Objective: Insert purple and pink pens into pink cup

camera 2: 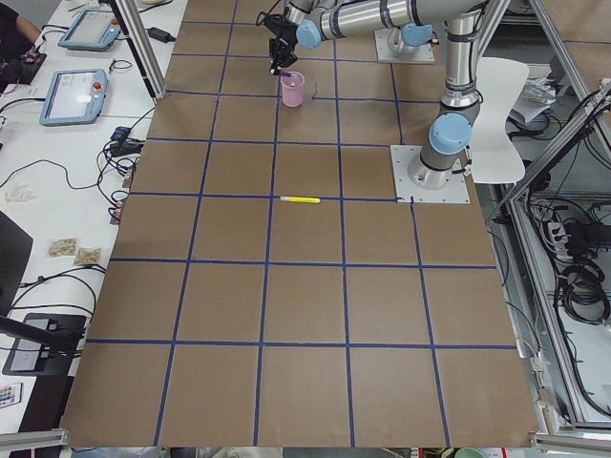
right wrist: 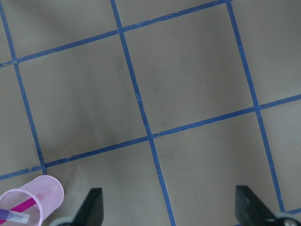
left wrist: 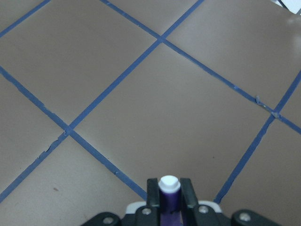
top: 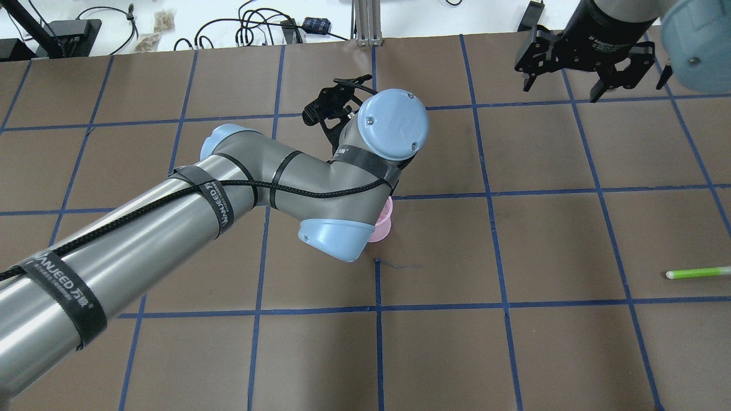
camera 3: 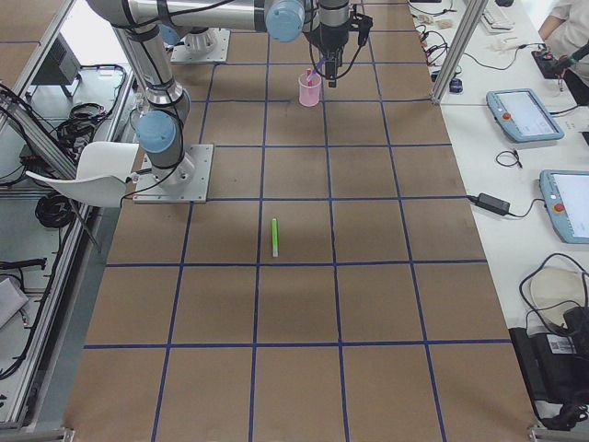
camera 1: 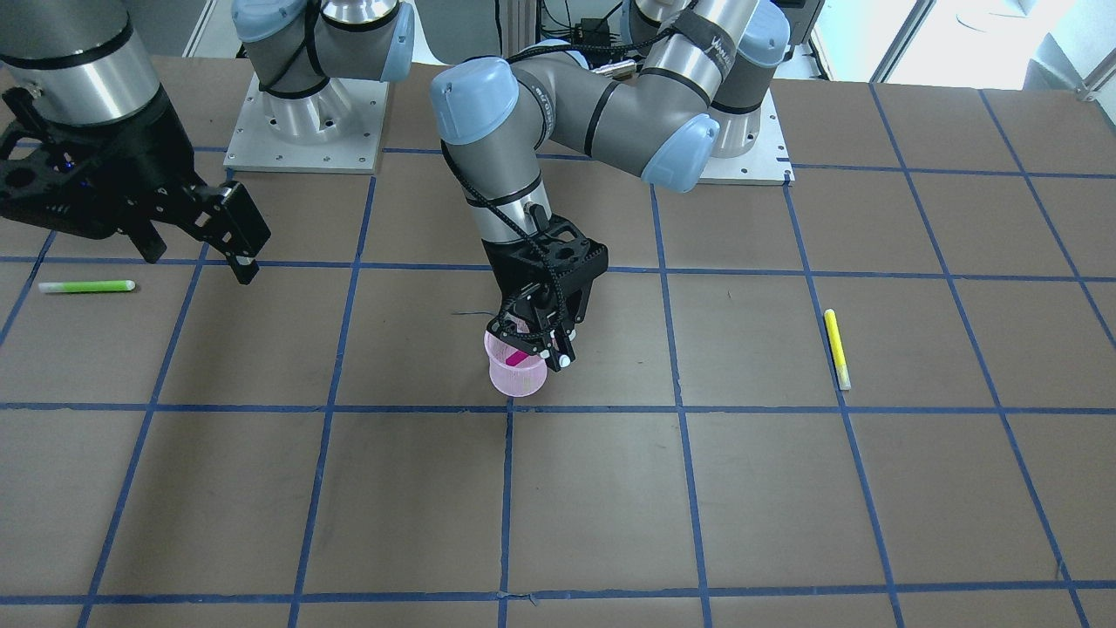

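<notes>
Surface: the table [camera 1: 785, 506], covered in brown paper, lies flat under the left gripper [camera 1: 545, 349] and spreads well out on every side.
Grid: blue tape lines [camera 1: 680, 436] cut it into squares; one crossing lies just beside the left gripper, toward the operators' edge.
Bench: a white worktop [top: 171, 23] runs along the table's far edge, ahead of the left gripper, with black cables [top: 257, 28] and two blue-rimmed tablets [camera 2: 72, 95] on it.
Frame: an aluminium post [top: 365, 20] rises between table and worktop.
Chair: a white chair [camera 2: 496, 114] stands well behind the left gripper, off the table's rear edge.
Light: bright and even, with soft shadows.
</notes>
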You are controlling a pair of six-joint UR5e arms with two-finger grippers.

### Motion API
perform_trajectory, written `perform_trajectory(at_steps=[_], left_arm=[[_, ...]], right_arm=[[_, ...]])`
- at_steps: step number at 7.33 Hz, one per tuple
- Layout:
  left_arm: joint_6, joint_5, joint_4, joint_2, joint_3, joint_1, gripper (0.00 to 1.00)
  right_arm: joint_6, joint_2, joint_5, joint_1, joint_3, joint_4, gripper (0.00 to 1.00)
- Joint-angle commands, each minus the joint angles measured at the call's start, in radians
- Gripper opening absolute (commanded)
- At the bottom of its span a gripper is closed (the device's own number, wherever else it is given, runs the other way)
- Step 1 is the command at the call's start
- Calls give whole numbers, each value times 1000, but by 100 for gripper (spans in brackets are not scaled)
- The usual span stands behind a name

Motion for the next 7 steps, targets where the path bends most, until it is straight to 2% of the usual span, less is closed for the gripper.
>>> perform_trajectory(at_steps=[1,2,3,4,5,7], left_arm=[[-1,2,2,-30,0,-16,0],[-1,2,2,-36,0,-18,0],[-8,0,2,-36,0,-19,59],[-7,-2,2,-36,1,-19,94],[10,-3,2,-30,1,-21,100],[56,-12,-7,-2,16,-16,100]], right_arm=[[-51,-11,15,8,14,97,100],[-125,-17,18,8,35,110,100],[-173,-19,18,8,51,110,100],[-263,-20,17,8,46,93,100],[-413,-23,15,8,51,91,100],[-435,-25,17,8,60,98,100]])
